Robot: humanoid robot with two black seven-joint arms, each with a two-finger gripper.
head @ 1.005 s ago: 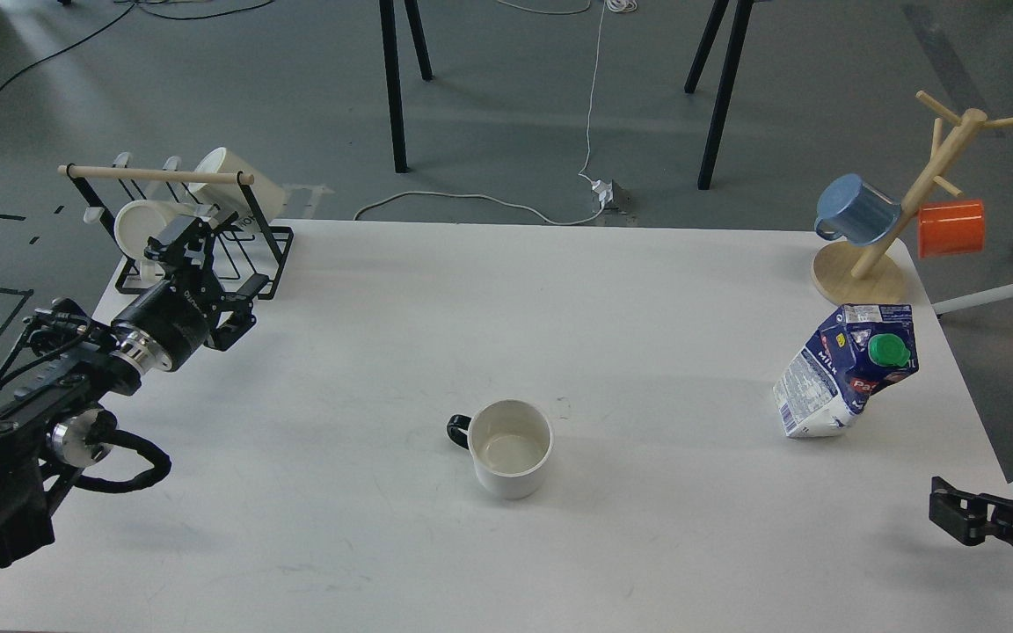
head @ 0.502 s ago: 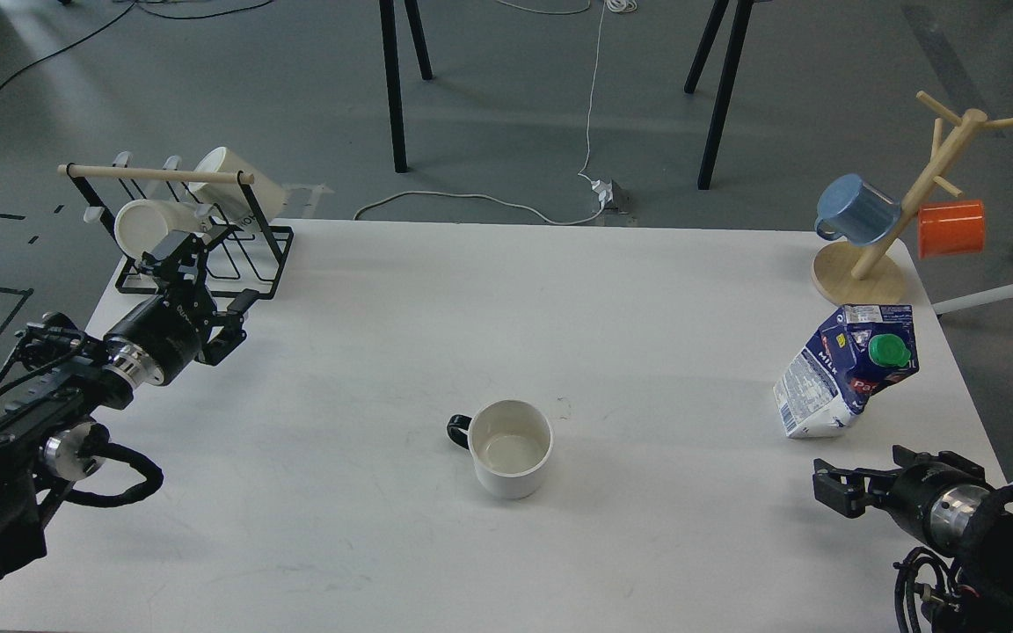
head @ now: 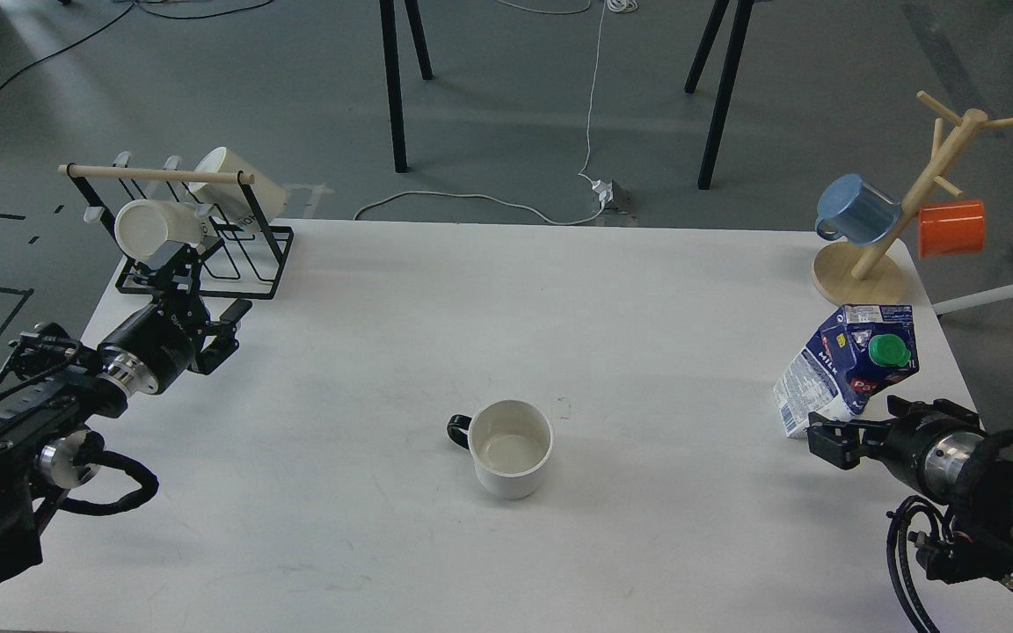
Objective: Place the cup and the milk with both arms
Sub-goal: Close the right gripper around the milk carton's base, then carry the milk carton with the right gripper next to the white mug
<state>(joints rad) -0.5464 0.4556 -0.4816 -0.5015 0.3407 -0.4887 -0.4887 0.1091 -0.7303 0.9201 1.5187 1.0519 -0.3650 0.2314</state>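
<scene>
A white cup (head: 511,448) with a black handle stands upright, mouth up, on the white table (head: 506,308) near the front middle. A blue and white milk carton (head: 841,374) with a green cap stands at the right. My right gripper (head: 867,420) lies low at the carton's base. Its fingers are apart, one (head: 827,435) in front of the carton's bottom and one to its right. I cannot tell whether they touch it. My left gripper (head: 171,264) is at the far left in front of the rack, far from the cup. It is dark, and its fingers are wide apart.
A black wire dish rack (head: 199,237) holding two white cups stands at the back left, just beyond my left gripper. A wooden mug tree (head: 902,211) with a blue mug and an orange mug stands at the back right, behind the carton.
My right arm has come in from the lower right corner and moved left and up to the carton's base. My left gripper has drawn back down and left from the rack.
</scene>
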